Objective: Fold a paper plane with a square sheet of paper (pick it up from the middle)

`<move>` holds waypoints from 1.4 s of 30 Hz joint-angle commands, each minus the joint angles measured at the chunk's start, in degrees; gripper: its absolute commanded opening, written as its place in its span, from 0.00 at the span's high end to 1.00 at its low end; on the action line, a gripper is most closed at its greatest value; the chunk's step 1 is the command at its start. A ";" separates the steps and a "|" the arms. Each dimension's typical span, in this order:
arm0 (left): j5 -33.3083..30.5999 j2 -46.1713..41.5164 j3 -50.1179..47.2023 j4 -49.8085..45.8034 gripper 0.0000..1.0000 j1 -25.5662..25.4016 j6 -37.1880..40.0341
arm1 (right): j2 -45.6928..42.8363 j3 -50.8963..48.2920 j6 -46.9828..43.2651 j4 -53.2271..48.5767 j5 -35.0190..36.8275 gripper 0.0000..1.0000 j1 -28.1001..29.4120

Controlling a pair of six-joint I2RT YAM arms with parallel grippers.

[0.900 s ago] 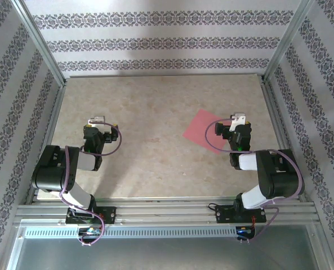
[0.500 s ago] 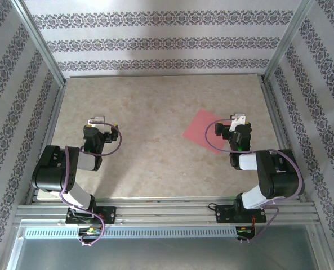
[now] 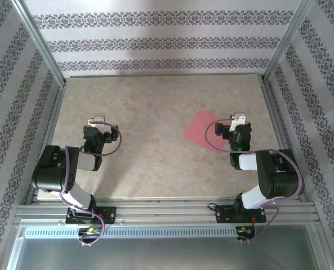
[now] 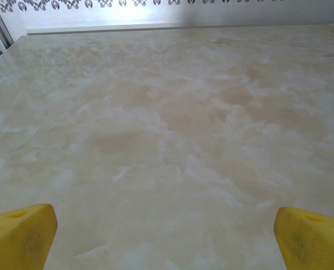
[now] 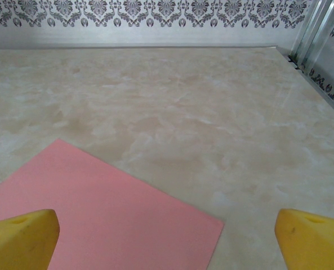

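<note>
Nothing has moved since the earlier frames. We see the paper sheet (image 3: 202,130) flat and unfolded on the table (image 3: 150,107), partly beneath the right gripper (image 3: 237,121), fingers wide, empty. Left gripper (image 3: 97,121) also wide, well apart. Folding not started.

Robotics test cell of laboratory type. Enclosed at back and both sides by panels (image 3: 161,42) papered in grey damask-patterned stripes, set in bare aluminium framing (image 3: 40,42). Floored with a marble-look table (image 3: 155,101), beige and mottled, same surface seen close in both wrist views. Fitted with two black-and-white arms, left arm (image 3: 59,174) and right arm (image 3: 274,177), bolted to slotted aluminium rails (image 3: 167,211) along the near edge. Wired with exposed purple cables (image 3: 117,140) looped at each arm. Finished below the rails with a perforated metal strip (image 3: 155,232).
</note>
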 commanded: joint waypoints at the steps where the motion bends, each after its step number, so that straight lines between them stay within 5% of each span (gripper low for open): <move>1: 0.42 -0.19 1.11 -1.06 0.01 0.75 0.07 | 0.47 0.76 0.37 1.02 -0.18 0.02 -0.20; 12: -0.14 -0.33 -0.69 2.68 0.01 0.75 0.03 | -1.05 0.35 -0.52 1.28 -2.45 0.02 -0.19; 15: -2.06 -3.36 -2.62 3.74 0.01 0.80 -0.77 | -7.54 2.88 -0.53 -9.38 -2.38 0.02 -0.14; 23: -7.51 -20.57 1.76 -17.40 0.01 0.58 -5.46 | -22.37 13.30 12.88 -40.32 1.72 0.02 0.41; 27: -6.75 -28.99 6.73 -34.05 0.01 0.62 -18.51 | -22.34 19.61 19.61 -53.90 -6.99 0.02 0.85; 33: 3.44 -31.21 14.26 -52.32 0.01 0.58 -27.98 | -14.22 26.54 30.04 -62.97 -24.68 0.02 1.34; 42: 19.19 -28.36 16.45 -56.46 0.01 0.58 -29.98 | 2.31 34.94 33.64 -65.74 -25.46 0.06 4.50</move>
